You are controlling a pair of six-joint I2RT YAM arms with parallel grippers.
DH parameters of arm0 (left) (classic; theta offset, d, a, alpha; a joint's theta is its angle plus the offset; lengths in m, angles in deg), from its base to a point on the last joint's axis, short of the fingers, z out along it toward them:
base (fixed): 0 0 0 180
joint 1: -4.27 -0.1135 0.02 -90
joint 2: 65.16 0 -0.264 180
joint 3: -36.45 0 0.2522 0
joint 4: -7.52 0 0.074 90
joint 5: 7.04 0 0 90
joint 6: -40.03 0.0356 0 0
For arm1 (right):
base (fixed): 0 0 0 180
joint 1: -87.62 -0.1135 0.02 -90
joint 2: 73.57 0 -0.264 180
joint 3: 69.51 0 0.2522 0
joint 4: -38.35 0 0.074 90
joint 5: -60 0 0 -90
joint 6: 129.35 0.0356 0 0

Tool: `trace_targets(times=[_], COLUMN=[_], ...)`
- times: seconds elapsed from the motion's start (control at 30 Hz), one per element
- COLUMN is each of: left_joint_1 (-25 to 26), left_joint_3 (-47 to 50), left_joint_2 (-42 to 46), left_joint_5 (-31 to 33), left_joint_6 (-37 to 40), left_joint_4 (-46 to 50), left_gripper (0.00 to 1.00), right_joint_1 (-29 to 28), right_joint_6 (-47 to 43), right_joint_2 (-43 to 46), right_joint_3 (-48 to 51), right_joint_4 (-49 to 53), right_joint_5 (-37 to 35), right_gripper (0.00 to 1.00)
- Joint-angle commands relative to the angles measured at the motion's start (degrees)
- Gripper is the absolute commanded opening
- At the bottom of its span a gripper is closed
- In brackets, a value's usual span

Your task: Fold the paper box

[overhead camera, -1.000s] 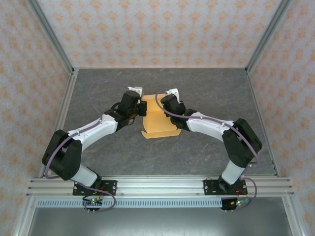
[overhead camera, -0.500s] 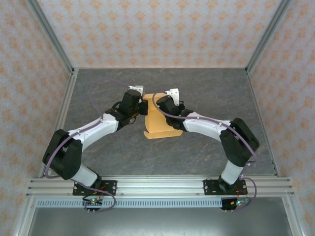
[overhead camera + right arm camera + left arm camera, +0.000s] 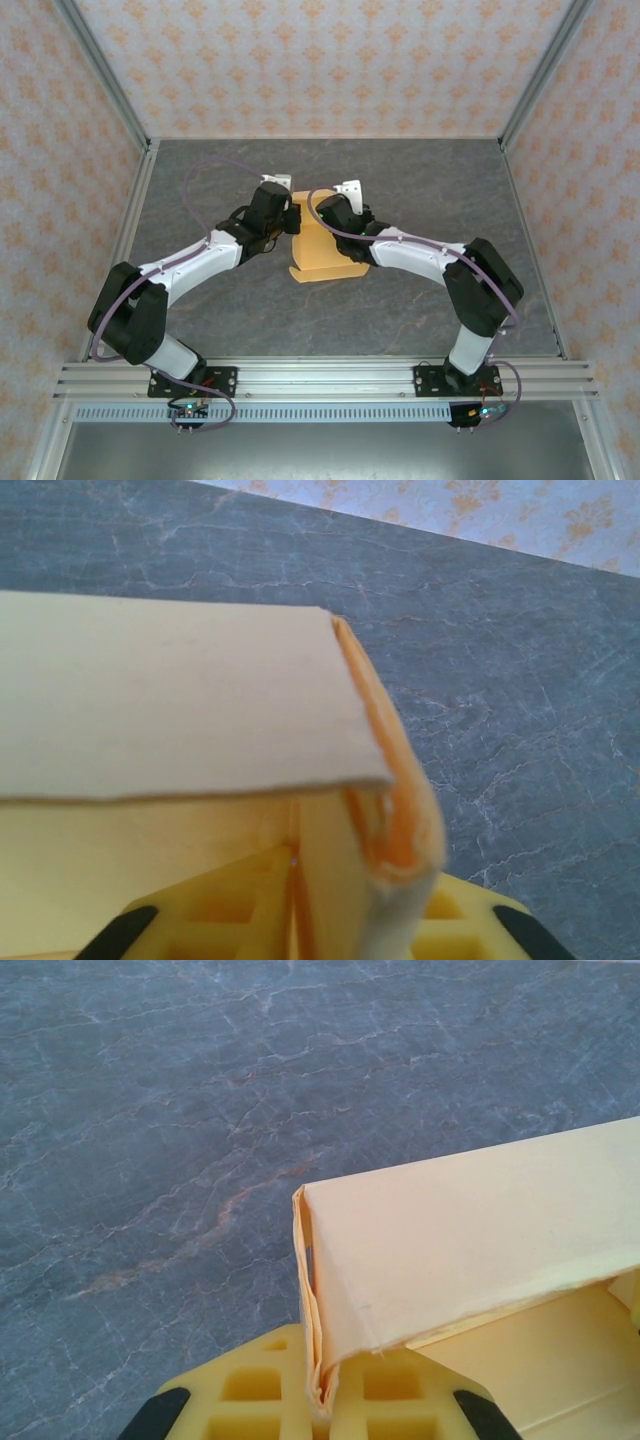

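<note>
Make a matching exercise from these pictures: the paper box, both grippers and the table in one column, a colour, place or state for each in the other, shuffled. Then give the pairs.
Column one
1. paper box
2. left gripper
3. right gripper
4. table

Column two
A. grey, veined like stone
B. at the box's right-hand edge, card between its fingers
C. orange-yellow, between the two arms
D. shut on the box's left-hand edge

Pairs: 1-C, 2-D, 3-B, 4-A
</note>
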Motion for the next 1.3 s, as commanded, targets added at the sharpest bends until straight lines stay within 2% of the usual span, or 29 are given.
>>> trace_targets(times=[0.0, 0.53, 0.73, 0.9, 1.27], left_joint_1=[-0.43, -0.42, -0.46, -0.47, -0.65], left_joint_3=[-1.58, -2.55, -3.14, -3.96, -1.99], left_joint_2=[0.12, -1.81, -2.33, -3.25, -2.91], left_joint_5=[3.34, 4.15, 4.88, 5.60, 2.53], left_joint_6=[-0.19, -0.29, -0.37, -0.01, 2.27], left_joint_4=[3.00, 4.16, 5.31, 7.20, 5.17], left_gripper=[0.00, 0.00, 0.00, 0.00, 0.00], right_joint_1=[1.92, 4.39, 5.16, 5.80, 9.30], right_joint_6=[-1.69, 0.92, 2.24, 1.96, -5.99], right_joint_2=[2.58, 8.37, 9.08, 12.99, 21.52], right_joint_3=[1.63, 4.37, 4.19, 5.15, 4.85], right_joint_4=[-0.19, -2.19, -2.66, -1.67, 6.50], right_joint_5=[3.73, 25.14, 30.91, 33.27, 38.74], right_gripper=[0.26, 0.61, 0.68, 0.69, 0.72])
